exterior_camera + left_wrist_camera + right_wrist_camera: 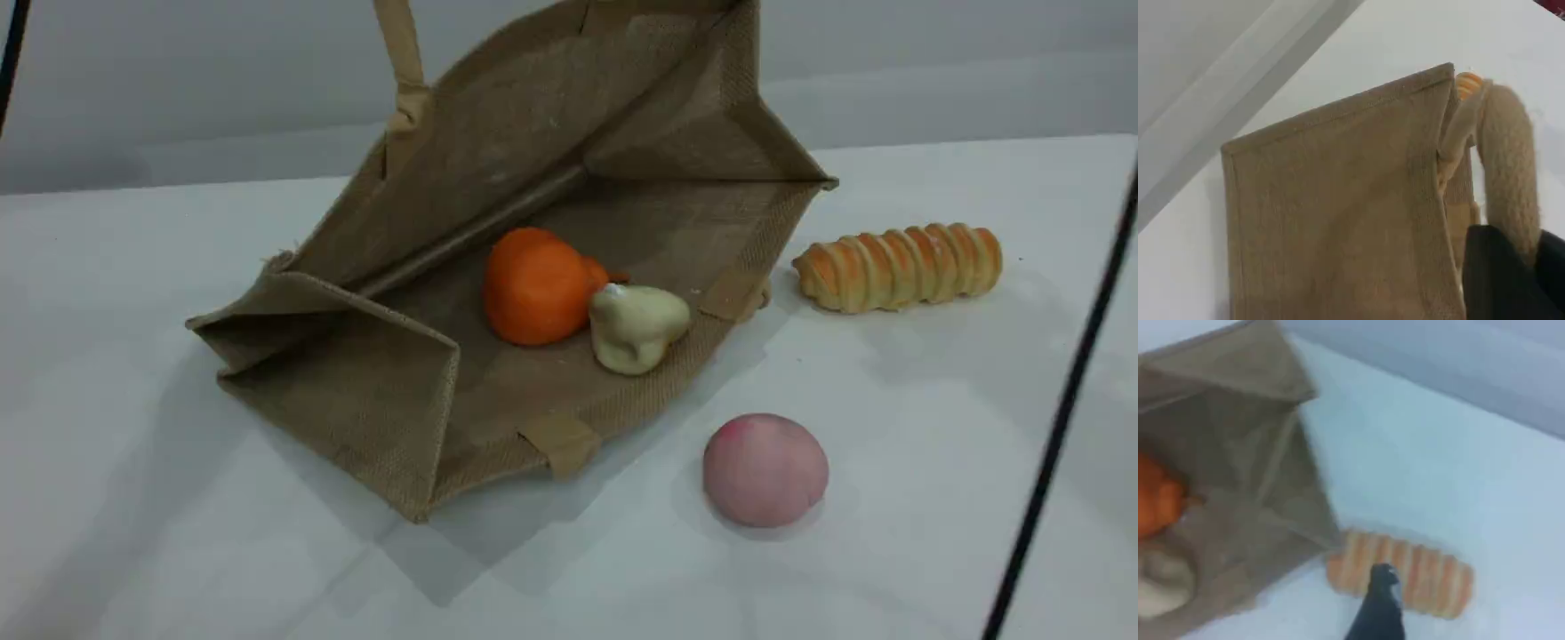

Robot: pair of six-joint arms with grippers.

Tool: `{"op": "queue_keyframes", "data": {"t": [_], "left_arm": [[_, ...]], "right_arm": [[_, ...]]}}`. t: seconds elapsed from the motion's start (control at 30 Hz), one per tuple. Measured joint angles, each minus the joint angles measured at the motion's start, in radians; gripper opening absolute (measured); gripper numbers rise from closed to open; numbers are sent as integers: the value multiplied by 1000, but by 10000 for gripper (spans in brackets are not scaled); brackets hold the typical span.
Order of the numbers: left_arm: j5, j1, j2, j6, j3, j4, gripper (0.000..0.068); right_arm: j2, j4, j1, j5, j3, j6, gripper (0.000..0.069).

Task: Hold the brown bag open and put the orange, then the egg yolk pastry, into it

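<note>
The brown bag (pixel 373 391) lies on its side on the white table with its mouth held wide towards the camera. One beige handle (pixel 404 62) runs straight up out of the scene view. Inside, the orange (pixel 533 284) rests on the lower wall, and the egg yolk pastry (pixel 636 327) touches its right side near the rim. In the left wrist view my left gripper (pixel 1521 267) is shut on the handle (pixel 1508 167) above the bag's panel (pixel 1338 213). My right gripper (pixel 1379 607) hangs open and empty to the right of the bag (pixel 1251 420), above a bread roll.
A long ridged golden bread roll (pixel 898 267) lies to the right of the bag's mouth. A pale pink ball (pixel 765 469) sits in front of the bag, nearer the table's front. A black cable (pixel 1058 427) crosses the right side.
</note>
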Motion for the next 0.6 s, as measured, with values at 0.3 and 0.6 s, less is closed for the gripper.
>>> {"op": "queue_keyframes", "data": {"t": [0.3, 0.6], "left_arm": [[-5, 0, 0, -1, 0, -12, 242], [-2, 0, 0, -8, 0, -2, 531]], "right_arm": [[-12, 2, -26, 12, 0, 0, 573], [-12, 2, -26, 14, 0, 0, 573]]}}
